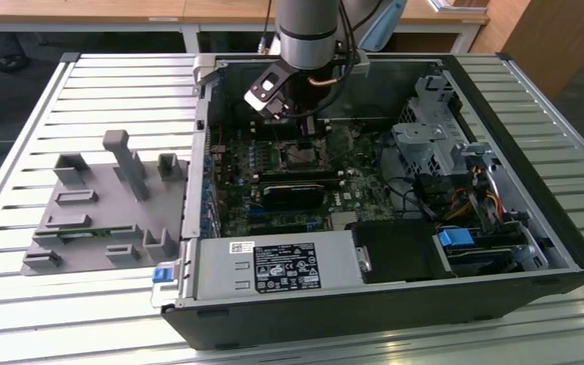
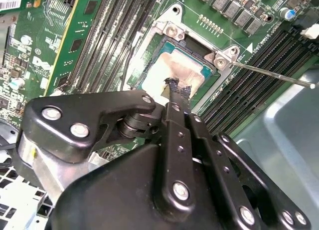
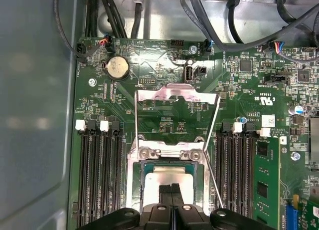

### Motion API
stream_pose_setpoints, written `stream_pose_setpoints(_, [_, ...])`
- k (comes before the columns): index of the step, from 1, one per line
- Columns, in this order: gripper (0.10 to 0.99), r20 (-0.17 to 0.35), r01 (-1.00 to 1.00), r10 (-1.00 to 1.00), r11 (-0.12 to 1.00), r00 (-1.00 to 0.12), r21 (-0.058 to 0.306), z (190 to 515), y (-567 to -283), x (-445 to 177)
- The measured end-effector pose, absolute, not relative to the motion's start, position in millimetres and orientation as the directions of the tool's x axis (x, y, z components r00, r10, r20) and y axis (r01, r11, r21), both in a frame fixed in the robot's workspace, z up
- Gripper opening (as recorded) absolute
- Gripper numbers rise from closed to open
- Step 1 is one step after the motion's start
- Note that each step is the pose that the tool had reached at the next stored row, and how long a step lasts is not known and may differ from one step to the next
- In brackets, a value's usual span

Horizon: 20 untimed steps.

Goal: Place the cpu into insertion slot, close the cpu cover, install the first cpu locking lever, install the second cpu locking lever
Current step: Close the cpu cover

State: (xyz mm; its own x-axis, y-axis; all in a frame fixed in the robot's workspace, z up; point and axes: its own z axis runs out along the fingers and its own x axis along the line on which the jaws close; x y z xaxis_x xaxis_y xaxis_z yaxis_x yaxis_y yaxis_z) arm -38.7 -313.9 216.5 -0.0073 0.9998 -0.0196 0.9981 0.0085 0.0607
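Toward the upper middle of the exterior view, inside the open computer case point(image 1: 373, 323), my gripper point(image 1: 309, 135) hangs with fingertips pressed together, holding nothing, tips right at the cpu point(image 3: 167, 179), which lies in the insertion slot point(image 3: 133, 175); the cpu cover point(image 3: 174, 96) stands flipped open.

No print is coming through legibly: a black label point(image 1: 286, 268) and a white barcode sticker point(image 1: 241, 246) are sitting on the silver power supply point(image 1: 216, 275).
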Motion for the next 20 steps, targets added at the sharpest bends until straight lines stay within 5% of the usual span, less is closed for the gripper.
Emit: stream_pose_setpoints(20, [0.106, -0.02, 0.998, 1.0, 0.008, -0.007, 0.061, 228.2, -313.9, -38.7])
